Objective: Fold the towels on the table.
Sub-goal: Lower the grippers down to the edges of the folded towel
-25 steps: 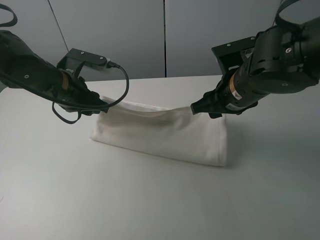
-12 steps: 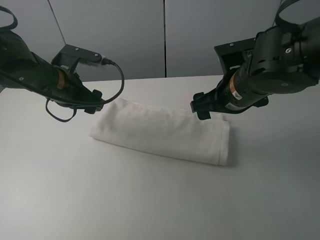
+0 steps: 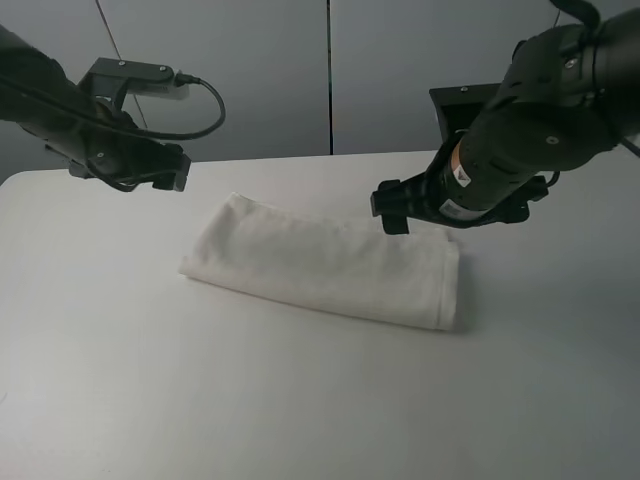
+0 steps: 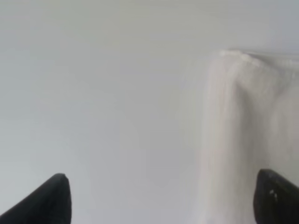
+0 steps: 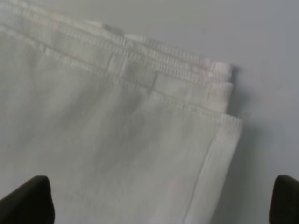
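A white towel (image 3: pixel 320 265) lies folded flat on the white table (image 3: pixel 300 400), a long strip running from back left to front right. My left gripper (image 3: pixel 172 170) hovers up and to the left of the towel's left end, open and empty. In the left wrist view the gripper (image 4: pixel 163 200) has its fingertips (image 4: pixel 53 200) far apart, with the towel's end (image 4: pixel 247 130) to one side. My right gripper (image 3: pixel 392 208) hangs open above the towel's back right edge. The right wrist view looks between the open gripper (image 5: pixel 156 200) onto the towel's layered hems (image 5: pixel 140 70).
A grey wall panel (image 3: pixel 330 70) stands behind the table's far edge. A black box-like part (image 3: pixel 462 105) sits behind the right arm. White tabletop (image 3: pixel 100 330) stretches in front of and beside the towel.
Both grippers opened and let go of the towel's back edge, which dropped flat. The left arm drew back up and to the left. The right arm stayed nearly in place.
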